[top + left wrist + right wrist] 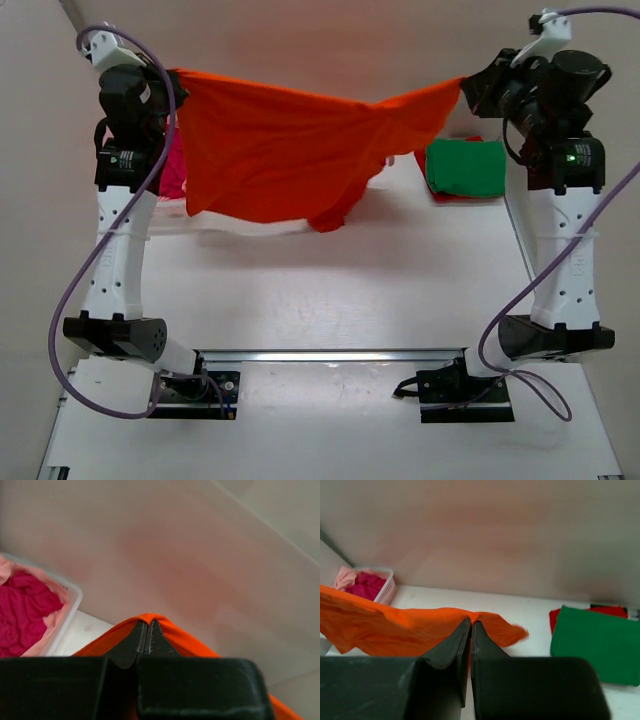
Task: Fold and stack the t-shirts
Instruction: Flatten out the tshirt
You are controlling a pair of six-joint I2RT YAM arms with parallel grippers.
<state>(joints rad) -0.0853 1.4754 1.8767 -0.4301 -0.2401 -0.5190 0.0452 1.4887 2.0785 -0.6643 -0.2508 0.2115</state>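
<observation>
2 ends of the orange t-shirt (270, 150) hang pinched (tightly) between left fingers (132, 642) and right fingers (452, 644).

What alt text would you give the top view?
An orange shirt hangs stretched between the left gripper and right gripper, both shut on its upper edge, above a white table. A folded green shirt lies at far right, and magenta cloth peeks out at the orange shirt's left.

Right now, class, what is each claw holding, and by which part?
Both hold the orange t-shirt: the left claw pinches one end of its upper edge, the right claw the other end; it hangs spread between them.
</observation>
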